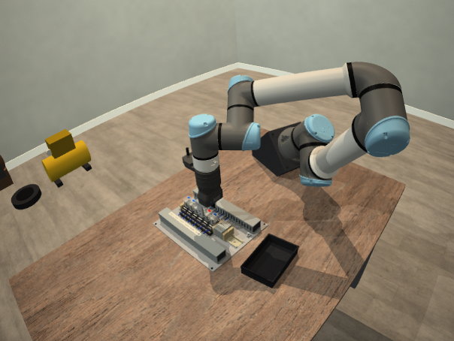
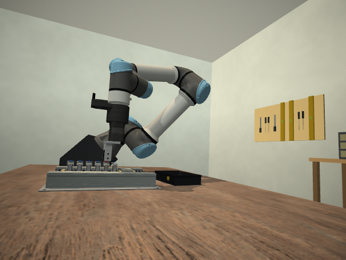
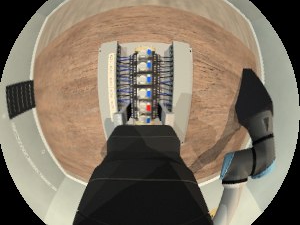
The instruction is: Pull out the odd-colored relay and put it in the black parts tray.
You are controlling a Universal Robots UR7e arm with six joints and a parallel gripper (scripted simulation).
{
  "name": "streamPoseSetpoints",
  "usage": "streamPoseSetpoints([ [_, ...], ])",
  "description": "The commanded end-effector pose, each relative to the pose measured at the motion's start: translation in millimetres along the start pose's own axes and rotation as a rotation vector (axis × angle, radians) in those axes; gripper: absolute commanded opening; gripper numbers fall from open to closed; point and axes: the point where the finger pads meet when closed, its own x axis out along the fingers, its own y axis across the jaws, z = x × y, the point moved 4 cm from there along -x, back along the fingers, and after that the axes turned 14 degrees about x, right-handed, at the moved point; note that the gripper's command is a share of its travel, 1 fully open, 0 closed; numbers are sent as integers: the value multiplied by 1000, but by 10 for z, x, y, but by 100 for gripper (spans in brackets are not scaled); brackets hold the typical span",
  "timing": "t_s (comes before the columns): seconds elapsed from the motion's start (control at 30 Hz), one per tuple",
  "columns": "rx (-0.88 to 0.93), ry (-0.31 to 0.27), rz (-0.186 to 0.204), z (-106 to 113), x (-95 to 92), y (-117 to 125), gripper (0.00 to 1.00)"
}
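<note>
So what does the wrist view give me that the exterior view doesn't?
Only the wrist view looks straight down the relay row, showing the red-button relay second nearest the gripper, with blue buttons beyond it. Only the exterior view shows height: the open tool hangs just above the relay tops, gripping nothing, and the relay panel lies flat on the table. Both show the panel, but only the exterior view shows the black parts tray beside it.

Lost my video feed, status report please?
Jaws open, empty, gripper low over red-button relay. Relay seated in panel, panel flat. Black tray holds nothing. Nothing blocking.
</note>
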Motion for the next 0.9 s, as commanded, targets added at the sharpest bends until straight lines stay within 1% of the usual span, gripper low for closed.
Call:
streamPoseSetpoints([
  [0.0,0,0,-1,-1,18,-3,98],
  [0.17,0,0,-1,-1,42,-3,98],
  [0.87,0,0,-1,-1,255,-4,98],
])
